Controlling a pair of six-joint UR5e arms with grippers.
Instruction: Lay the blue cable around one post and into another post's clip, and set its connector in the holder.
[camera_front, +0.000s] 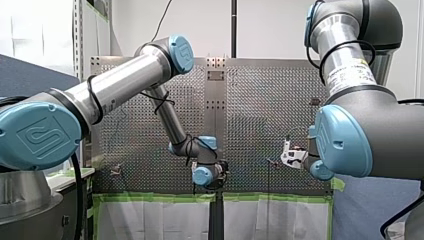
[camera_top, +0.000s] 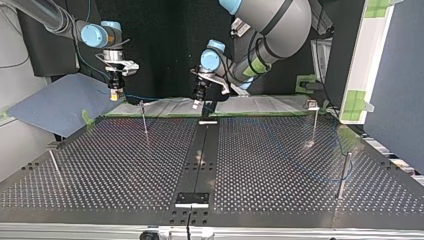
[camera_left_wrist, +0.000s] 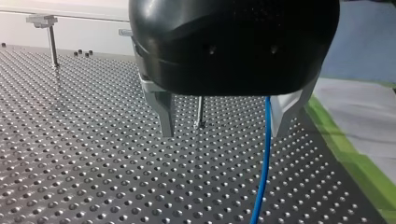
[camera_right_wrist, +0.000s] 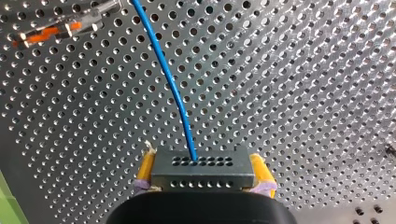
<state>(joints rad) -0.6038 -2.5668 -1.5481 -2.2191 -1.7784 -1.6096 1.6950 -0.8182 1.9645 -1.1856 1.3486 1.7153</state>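
The dark connector (camera_right_wrist: 203, 169) is being clamped between the yellow pads of my right gripper (camera_right_wrist: 204, 181) over the perforated table (camera_right_wrist: 303, 93). The blue cable (camera_right_wrist: 170, 84) is being led out of it, ahead. My left gripper (camera_left_wrist: 222, 126) is being held spread, with the cable hanging between its metal fingers (camera_left_wrist: 164, 112), close beside one, and a thin post (camera_left_wrist: 200, 112) ahead.

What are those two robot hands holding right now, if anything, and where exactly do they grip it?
My right hand pinches the dark connector by its two end sides. My left hand is open; the blue cable just runs through its gap, ungripped.
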